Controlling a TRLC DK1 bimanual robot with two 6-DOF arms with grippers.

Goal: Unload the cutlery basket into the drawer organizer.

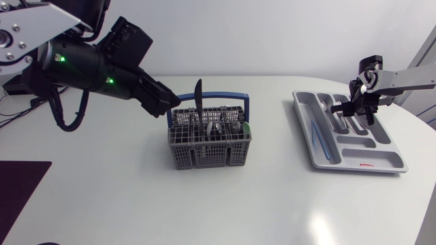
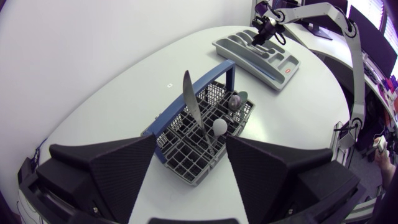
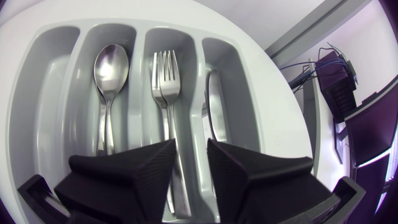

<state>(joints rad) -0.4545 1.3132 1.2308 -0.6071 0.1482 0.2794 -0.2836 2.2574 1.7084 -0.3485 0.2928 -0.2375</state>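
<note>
The grey cutlery basket (image 1: 209,144) with a blue handle stands mid-table. A dark knife (image 1: 198,95) stands upright in it, beside spoons (image 2: 236,99). My left gripper (image 1: 170,105) hovers at the basket's left rim, open. In the left wrist view the knife (image 2: 193,106) is just ahead of the wide-spread fingers (image 2: 118,165), untouched. The grey drawer organizer (image 1: 392,162) lies at the right. My right gripper (image 1: 353,112) hangs low over it, open. Below it, a spoon (image 3: 111,65), two forks (image 3: 165,81) and a knife (image 3: 214,112) lie in neighbouring compartments.
A thin blue stick (image 1: 320,136) lies in the organizer's left long compartment. The organizer sits close to the table's right edge. A dark mat (image 1: 20,184) covers the table's front left corner.
</note>
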